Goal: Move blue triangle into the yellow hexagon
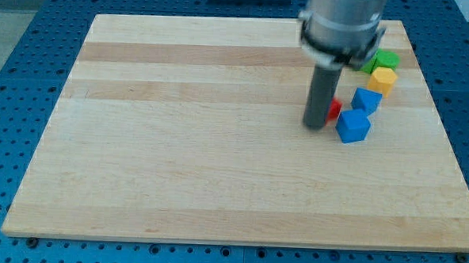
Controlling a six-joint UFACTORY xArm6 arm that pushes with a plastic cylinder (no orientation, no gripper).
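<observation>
A small blue block (367, 100), likely the blue triangle, sits at the view's right, just below and left of the yellow hexagon (382, 80); the two look close or touching. A larger blue block (353, 125) lies below it. My tip (315, 125) rests on the board just left of the larger blue block, about a third of a block's width from it. A red block (334, 110) peeks out from behind the rod, mostly hidden by it.
A green block (384, 60) lies just above the yellow hexagon near the board's right edge (437, 116). The arm's grey body (342, 25) hangs over the view's top right and may hide more blocks.
</observation>
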